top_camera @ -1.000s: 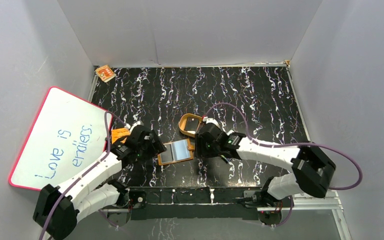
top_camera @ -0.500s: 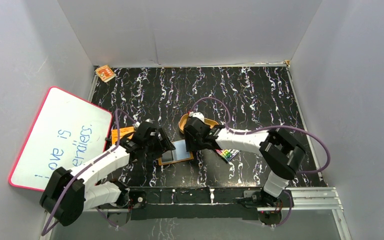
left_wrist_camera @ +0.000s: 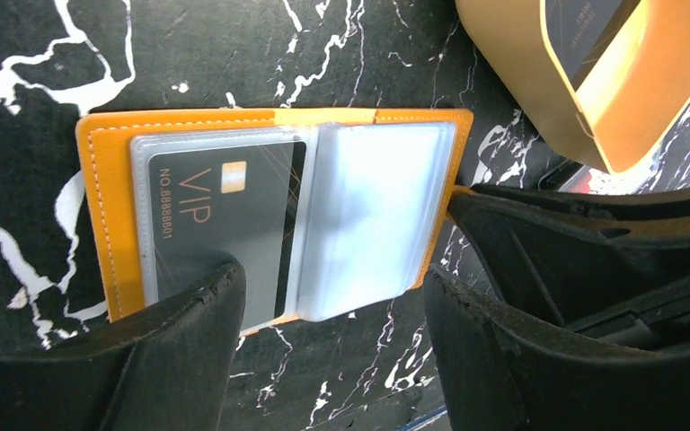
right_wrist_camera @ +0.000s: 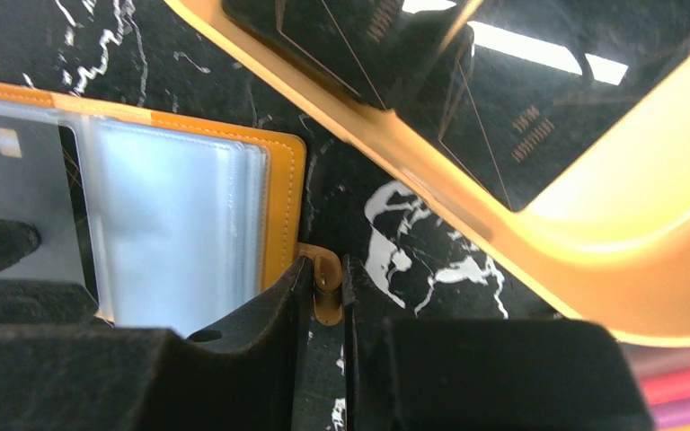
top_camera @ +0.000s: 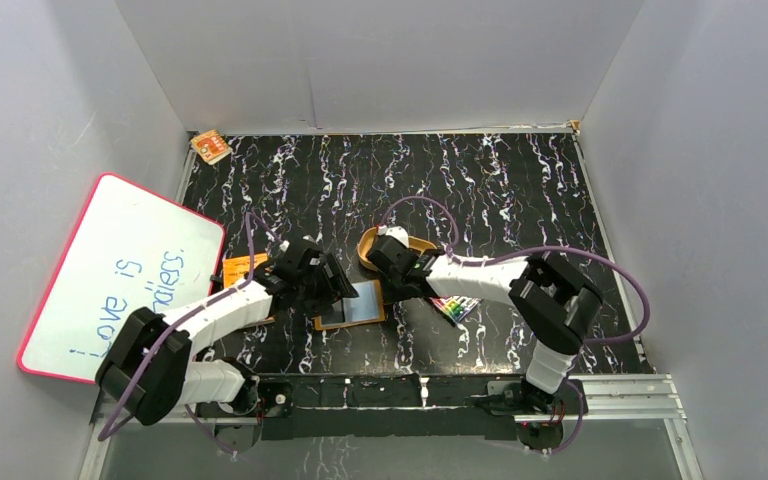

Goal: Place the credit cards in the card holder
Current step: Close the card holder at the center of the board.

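Observation:
The orange card holder (top_camera: pixel 352 305) lies open on the table, its clear sleeves up. One black credit card marked VIP (left_wrist_camera: pixel 220 202) sits in its left sleeve. Two more black cards (right_wrist_camera: pixel 548 117) lie in the tan oval tray (top_camera: pixel 412 243) behind it. My left gripper (left_wrist_camera: pixel 332 296) is open and low over the holder's near edge, with one finger (left_wrist_camera: pixel 171 341) over the VIP card's corner. My right gripper (right_wrist_camera: pixel 328 278) is partly open around the holder's snap tab (right_wrist_camera: pixel 326 292) at its right edge.
A pack of coloured markers (top_camera: pixel 457 308) lies right of the holder, under my right arm. An orange booklet (top_camera: pixel 240 267) and a whiteboard (top_camera: pixel 120 275) are on the left. A small orange item (top_camera: pixel 210 147) sits at the back left corner.
My right gripper has moved down to the holder's right edge, uncovering the markers. My left gripper has moved right, onto the holder's left half.

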Robot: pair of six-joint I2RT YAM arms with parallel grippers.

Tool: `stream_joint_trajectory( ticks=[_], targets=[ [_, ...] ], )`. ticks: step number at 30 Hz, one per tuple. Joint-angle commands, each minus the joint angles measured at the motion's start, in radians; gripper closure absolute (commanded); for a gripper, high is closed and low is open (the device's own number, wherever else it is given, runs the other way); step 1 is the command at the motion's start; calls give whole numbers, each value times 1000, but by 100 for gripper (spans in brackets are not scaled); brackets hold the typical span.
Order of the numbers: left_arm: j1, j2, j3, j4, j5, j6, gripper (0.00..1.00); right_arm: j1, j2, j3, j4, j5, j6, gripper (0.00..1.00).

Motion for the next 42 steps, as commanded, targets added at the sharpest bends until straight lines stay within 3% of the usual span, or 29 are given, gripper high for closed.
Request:
stream_joint_trajectory(
  ticks=[1, 5, 13, 18, 29, 42],
  targets=[
    [-3, 36, 3, 18, 18, 8, 31, -3, -80, -68, -40, 8, 21, 76],
    [-3, 54, -11, 6, -7, 8, 32, -4, -170, -138, -37, -13, 44, 72],
    [-3, 27, -32, -10, -13, 10, 33, -4, -351, -234, -15, -99, 61, 46],
    [-3, 5, -41, -21, -21, 3, 33, -3, -341, -193, -47, -115, 31, 35],
    [-3, -33, -49, -35, -28, -21, 34, 44, -128, 11, -151, -16, -11, 28],
    [-3, -45, -57, -37, -20, -24, 34, 44, 28, 109, -193, 92, -14, 31]
  ],
)
